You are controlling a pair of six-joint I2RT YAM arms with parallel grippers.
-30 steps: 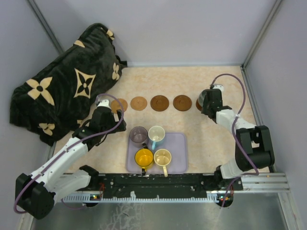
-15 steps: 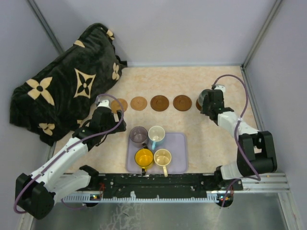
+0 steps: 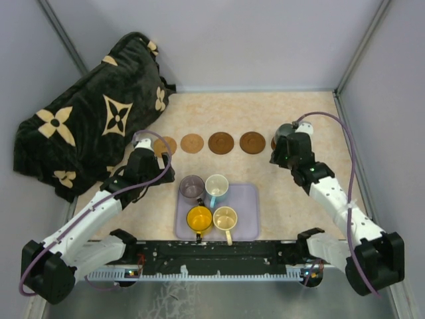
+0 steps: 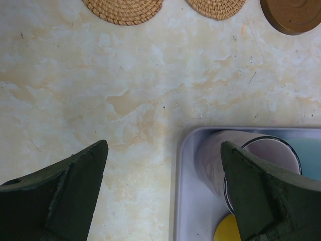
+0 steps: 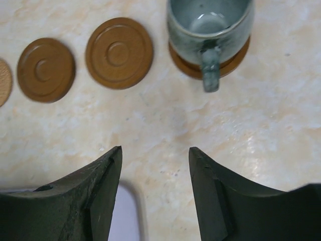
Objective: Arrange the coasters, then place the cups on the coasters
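Right jaws: the right gripper (image 5: 155, 153) stands parted with nothing between the fingers.
Grey-green cup (image 5: 209, 22): straight ahead of the right jaws, clear of them. It is upright on a dark coaster (image 5: 235, 60), and its handle points back at the gap.
Open coasters: two dark discs (image 5: 119, 52) (image 5: 46, 70) lie ahead and to the left of the right jaws. Two woven tan ones (image 4: 123, 7) (image 4: 215, 6) lie ahead of the left jaws.
Left jaws: the left gripper (image 4: 164, 148) is spread wide and empty, over the corner of the lavender tray (image 4: 183, 201).
Purple cup (image 4: 208, 160): in the tray, partly under the finger on the right of the left wrist view. It is smoky, translucent and upright; you cannot tell its handle direction here.
Nearer arm: left, by my reading. Shift the gap toward that finger to straddle the cup.
Other cups: white-and-blue (image 3: 216, 186), yellow (image 3: 199, 217) and cream (image 3: 225, 217) wait in the tray.
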